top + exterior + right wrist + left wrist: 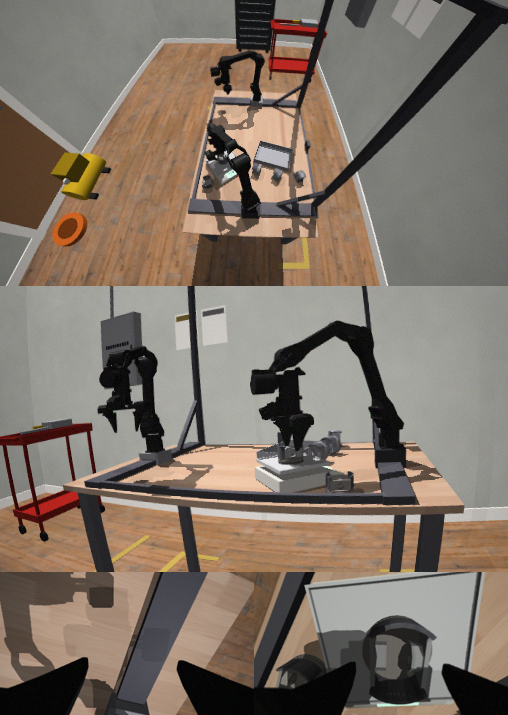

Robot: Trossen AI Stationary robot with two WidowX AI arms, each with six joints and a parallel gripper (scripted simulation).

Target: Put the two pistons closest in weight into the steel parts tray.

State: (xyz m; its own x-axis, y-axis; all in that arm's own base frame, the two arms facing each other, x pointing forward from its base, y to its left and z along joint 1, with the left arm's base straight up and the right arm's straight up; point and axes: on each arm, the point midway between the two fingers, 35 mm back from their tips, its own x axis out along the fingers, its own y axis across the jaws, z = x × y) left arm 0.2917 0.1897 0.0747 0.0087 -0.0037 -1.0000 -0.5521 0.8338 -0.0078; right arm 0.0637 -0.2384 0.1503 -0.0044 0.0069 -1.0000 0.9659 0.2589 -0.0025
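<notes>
A grey piston (pixel 399 694) (pixel 291 460) stands on the white scale (pixel 381 604) (pixel 272 479). My left gripper (pixel 398 667) (pixel 292 446) is open, with its fingertips apart on either side of this piston. A second piston (pixel 302 664) (pixel 340 482) (pixel 207 181) is on the table beside the scale. The steel parts tray (pixel 272 156) looks empty. Three more pistons stand along its near side: one (pixel 257 170), another (pixel 277 174) and a third (pixel 299 176). The scale's green display (pixel 397 704) (pixel 230 174) cannot be read. My right gripper (pixel 133 663) (pixel 126 429) is open and empty, high above the table's far end.
A dark frame (pixel 163 636) (pixel 225 493) (pixel 252 207) runs around the wooden table top (pixel 240 226), with uprights rising on the tray's side. The left arm reaches over the table between the scale and the tray. A red cart (pixel 292 65) (pixel 50 436) stands beyond the far end.
</notes>
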